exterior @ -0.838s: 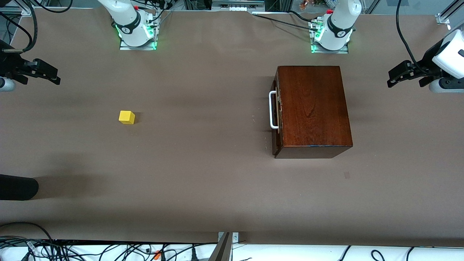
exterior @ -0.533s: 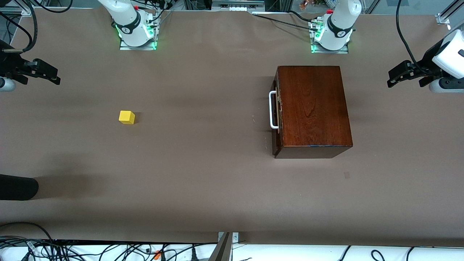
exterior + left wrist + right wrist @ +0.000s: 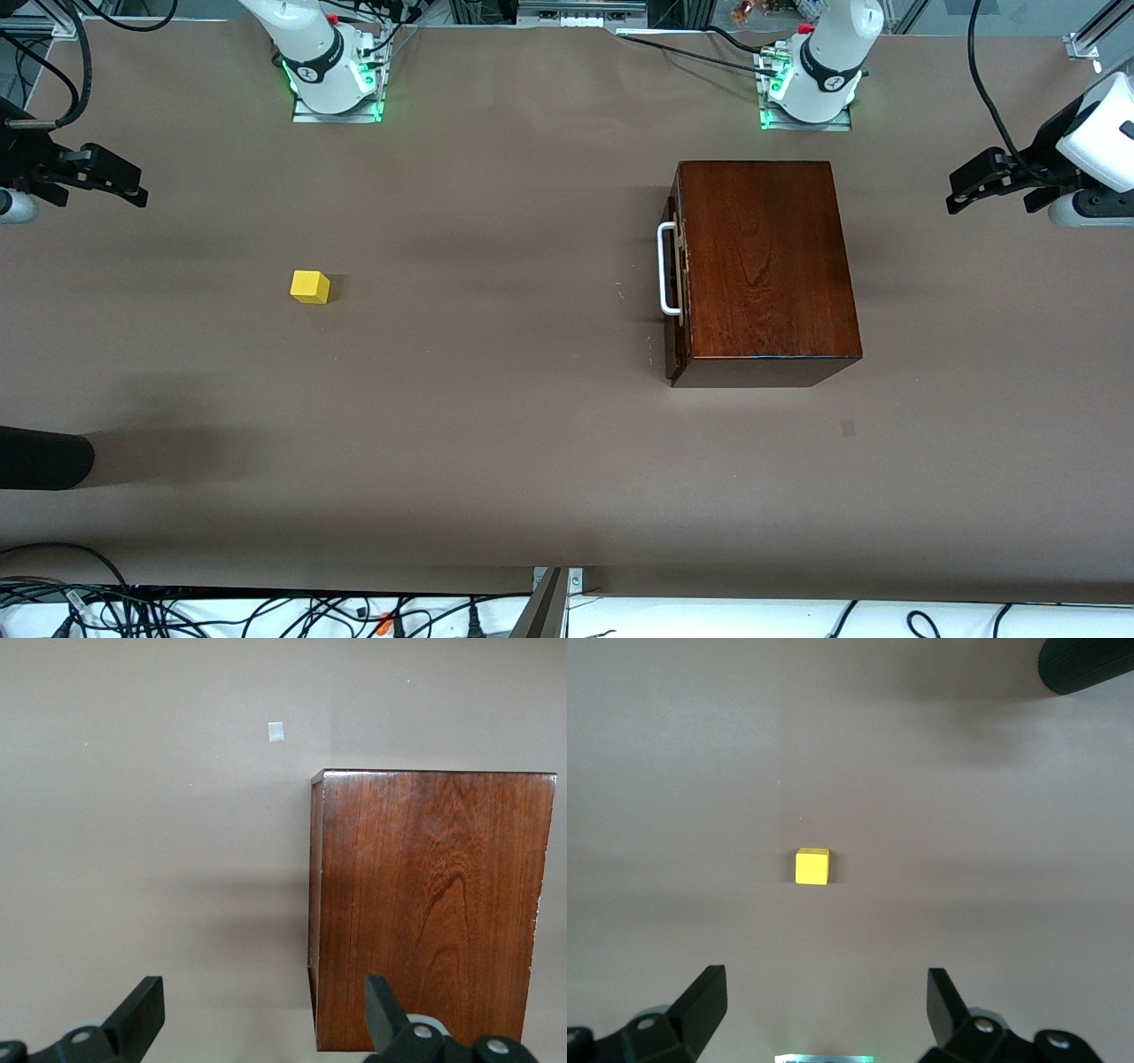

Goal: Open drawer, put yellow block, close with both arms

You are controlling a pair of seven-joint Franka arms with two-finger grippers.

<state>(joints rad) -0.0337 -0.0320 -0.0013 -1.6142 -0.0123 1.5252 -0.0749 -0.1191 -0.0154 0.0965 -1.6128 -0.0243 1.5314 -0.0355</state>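
Item one, wooden box (image 3: 764,266): dark reddish-brown, polished, resting on the brown table (image 3: 496,399) toward the left arm's end; serves as landmark for all entries below. Item two, drawer (image 3: 676,283): set in the box face that looks toward the right arm's end of the table, fully shut, its white handle (image 3: 666,268) standing proud of the front. Item three, yellow block (image 3: 310,287): a small cube lying alone on the table, well apart from the box on the handle side, untouched. Item four, left gripper (image 3: 985,180): raised in the air off the box's closed back end, fingers (image 3: 142,1014) spread wide, holding nothing; its wrist view looks down on the box's top. Item five, right gripper (image 3: 99,177): raised above the table at the right arm's end, well away from the box, jaws spread, empty; its wrist view has the block in the middle, between its fingers (image 3: 704,1001). Step in hand, by judgement: opening the drawer, not yet begun. Handling note: the handle is a narrow bar running along the drawer front, so the pincer should come down with one finger on either side of the bar, close squarely, then pull straight out from the box face; a skewed pull would likely drag the whole box across the table, so steadying the box with the other arm seems prudent.
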